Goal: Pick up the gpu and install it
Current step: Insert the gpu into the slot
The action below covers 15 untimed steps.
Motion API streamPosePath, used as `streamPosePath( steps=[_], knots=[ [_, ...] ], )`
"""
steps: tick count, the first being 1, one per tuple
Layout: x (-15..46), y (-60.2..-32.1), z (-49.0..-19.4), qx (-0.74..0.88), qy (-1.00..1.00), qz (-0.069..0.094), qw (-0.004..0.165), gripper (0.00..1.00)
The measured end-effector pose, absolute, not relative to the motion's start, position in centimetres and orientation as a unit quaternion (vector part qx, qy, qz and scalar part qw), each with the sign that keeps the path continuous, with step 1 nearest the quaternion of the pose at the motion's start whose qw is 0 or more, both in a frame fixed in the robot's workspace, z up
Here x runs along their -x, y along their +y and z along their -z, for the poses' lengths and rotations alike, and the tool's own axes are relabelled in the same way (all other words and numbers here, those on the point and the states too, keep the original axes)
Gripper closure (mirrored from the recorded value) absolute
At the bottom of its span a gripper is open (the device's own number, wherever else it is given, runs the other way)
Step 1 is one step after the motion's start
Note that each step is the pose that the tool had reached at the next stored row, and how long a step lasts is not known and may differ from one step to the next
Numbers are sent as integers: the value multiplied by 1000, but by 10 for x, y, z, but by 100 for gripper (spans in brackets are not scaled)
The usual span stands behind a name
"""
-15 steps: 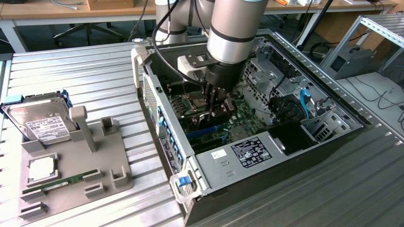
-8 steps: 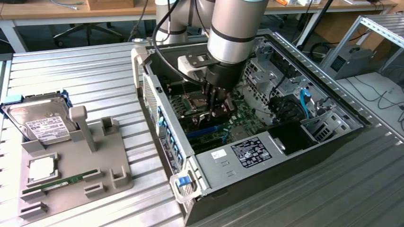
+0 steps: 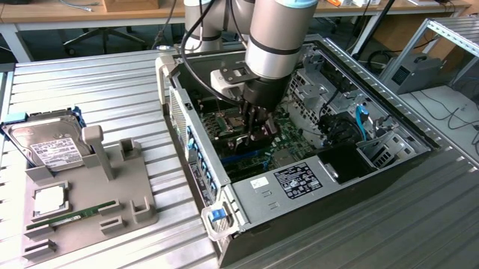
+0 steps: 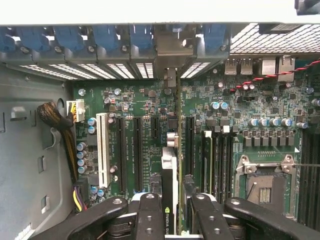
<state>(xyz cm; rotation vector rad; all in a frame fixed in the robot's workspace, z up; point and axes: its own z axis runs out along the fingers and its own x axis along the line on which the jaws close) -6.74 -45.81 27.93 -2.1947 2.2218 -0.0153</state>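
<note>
Bench (image 3: 97,84): ribbed metal, carried case and tray.
Case (image 3: 247,224): open, toward the bench's edge on the exterior view's right.
Arm (image 3: 273,33): reached down into the case.
Tray (image 3: 131,185): by the opposite edge, held a drive (image 3: 49,145).
Gripper (image 4: 172,200): fingers (image 4: 150,215) narrow, clamped on the gpu.
Gpu (image 4: 169,170): inside the case, on edge over the board's (image 4: 150,105) slots; whether it was seated could not be told.

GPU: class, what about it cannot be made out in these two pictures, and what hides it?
Wrist view: the gpu shows edge-on, so its cooler face is hidden.
Wrist view: whether its connector is seated; the card itself covers it.
Exterior view: the arm and jaws cover most of the card.
</note>
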Motion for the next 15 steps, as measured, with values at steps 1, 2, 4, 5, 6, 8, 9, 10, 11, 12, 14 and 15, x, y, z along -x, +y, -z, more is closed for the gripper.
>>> streamPosePath(
  steps=[1,2,4,5,6,8,9,10,11,12,14,15],
  knots=[
    [67,-458,-279,703,711,5,9,73],
    [67,-458,-278,703,712,5,10,73],
    [67,-458,-277,702,712,5,9,73],
    [67,-458,-276,702,712,5,9,73],
    [67,-458,-275,702,712,5,9,73],
    [67,-458,-274,702,712,5,9,73],
    [67,-458,-274,702,712,5,9,73],
    [67,-458,-274,702,712,5,9,73],
    [67,-458,-273,702,712,5,9,73],
    [67,-458,-273,702,712,5,9,73],
    [67,-459,-273,702,712,5,9,73],
    [67,-459,-273,702,712,5,9,73]
  ],
)
